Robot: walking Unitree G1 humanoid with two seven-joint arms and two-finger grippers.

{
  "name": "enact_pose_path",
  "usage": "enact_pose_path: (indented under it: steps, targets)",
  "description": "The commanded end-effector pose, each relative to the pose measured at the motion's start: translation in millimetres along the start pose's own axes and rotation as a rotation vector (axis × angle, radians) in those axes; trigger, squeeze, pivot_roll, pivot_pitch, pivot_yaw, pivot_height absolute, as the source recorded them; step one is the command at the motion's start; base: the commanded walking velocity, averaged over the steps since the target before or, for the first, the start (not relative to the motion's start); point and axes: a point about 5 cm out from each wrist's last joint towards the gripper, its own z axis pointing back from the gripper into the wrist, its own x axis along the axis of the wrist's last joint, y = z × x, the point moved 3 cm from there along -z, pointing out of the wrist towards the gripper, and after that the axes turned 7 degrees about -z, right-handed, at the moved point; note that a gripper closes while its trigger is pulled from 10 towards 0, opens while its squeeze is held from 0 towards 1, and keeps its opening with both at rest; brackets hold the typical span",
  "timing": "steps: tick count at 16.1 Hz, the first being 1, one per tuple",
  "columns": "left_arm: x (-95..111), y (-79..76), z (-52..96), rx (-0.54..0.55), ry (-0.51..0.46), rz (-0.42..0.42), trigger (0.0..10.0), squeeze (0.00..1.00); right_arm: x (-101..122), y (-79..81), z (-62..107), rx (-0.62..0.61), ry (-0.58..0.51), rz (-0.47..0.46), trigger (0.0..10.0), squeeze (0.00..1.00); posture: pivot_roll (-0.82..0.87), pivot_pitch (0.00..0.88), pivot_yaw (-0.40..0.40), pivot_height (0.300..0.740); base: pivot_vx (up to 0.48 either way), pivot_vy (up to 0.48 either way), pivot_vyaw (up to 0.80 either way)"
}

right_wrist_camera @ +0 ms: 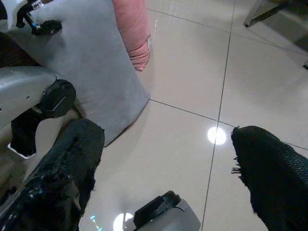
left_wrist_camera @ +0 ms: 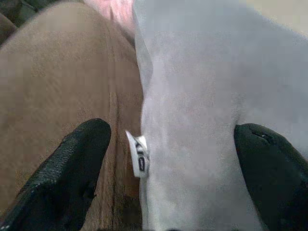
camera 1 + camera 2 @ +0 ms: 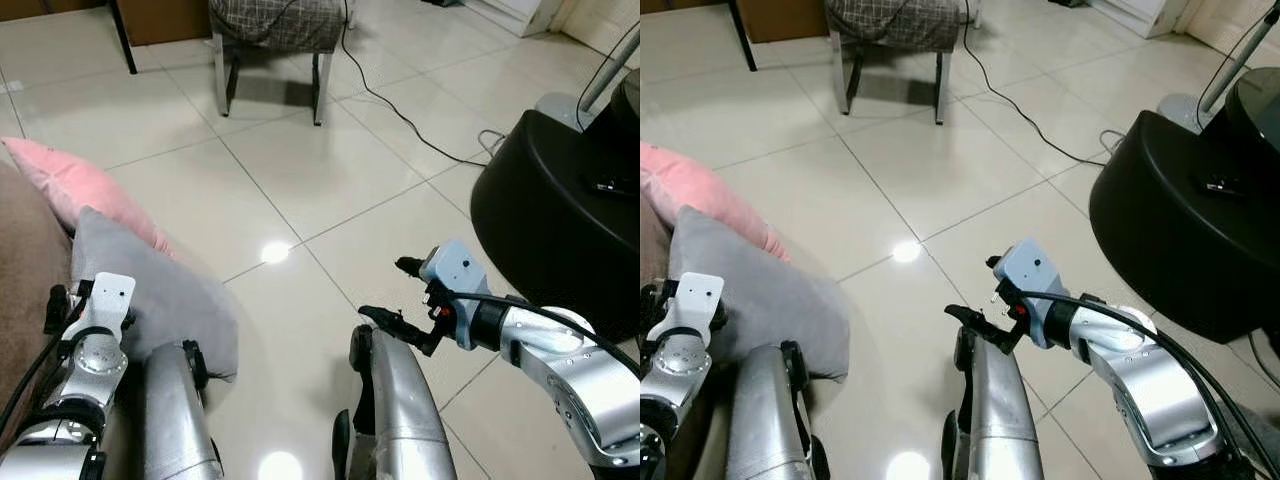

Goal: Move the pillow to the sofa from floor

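— Nearest, what do you see?
— Silver legs of the robot at the bottom edge, standing on the tiled floor [image 3: 330, 190]. Just left of them the grey pillow [image 3: 165, 295] leans against the brown sofa [image 3: 22, 270], its lower corner hanging beside the left leg.

— And the left pincer [image 2: 168, 159]?
— It sits low at the near left, at the seam where the pillow meets the sofa. Its fingers [image 2: 67, 168] are spread wide, one over the brown fabric, the other on the grey cover, gripping nothing. A small white tag pokes out of the pillow's edge between them.

— The right pincer [image 3: 390, 295]?
— Held out over bare floor right of the legs, fingers apart, nothing in them.

— Anything else?
— A pink pillow [image 3: 85, 185] lies behind the grey one, touching it. Far off stands a checked stool [image 3: 275, 30], a black cable [image 3: 400, 110] runs across the tiles, and a black rounded seat [image 3: 560, 210] sits at the right.
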Motion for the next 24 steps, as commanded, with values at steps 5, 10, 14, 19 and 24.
enact_pose_path:
  steps: [5,10,14,19,24]
  targets:
    - [-27,-16.3,4.6,-0.191,0.171,0.1,4.9,0.0,2,4.9,-4.6,0.04,0.002,0.018,10.0,0.0,-0.17,0.113,-0.114,0.472,0.0,0.0,0.0]
    - [-22,-20.5,3.5,-0.256,0.196,0.219,0.0,0.0,-2,13.1,-3.8,0.158,0.041,0.045,10.0,0.0,-0.16,0.086,-0.096,0.472,0.0,0.0,0.0]
    - [-20,-25.9,4.6,-0.3,0.188,0.212,0.0,0.0,-1,17.9,-2.9,0.228,0.038,0.01,10.0,0.0,-0.15,0.067,-0.091,0.472,0.0,0.0,0.0]
    - [-16,-27.9,4.2,-0.332,0.18,0.197,0.0,0.0,-2,21.9,-1.0,0.336,0.066,-0.017,10.0,0.0,-0.13,0.039,-0.087,0.472,0.0,0.0,0.0]
    - [-14,-34.5,6.3,-0.356,0.177,0.204,0.0,0.0,-3,19.1,-1.7,0.339,0.073,0.001,10.0,0.0,-0.14,0.016,-0.087,0.472,0.0,0.0,0.0]
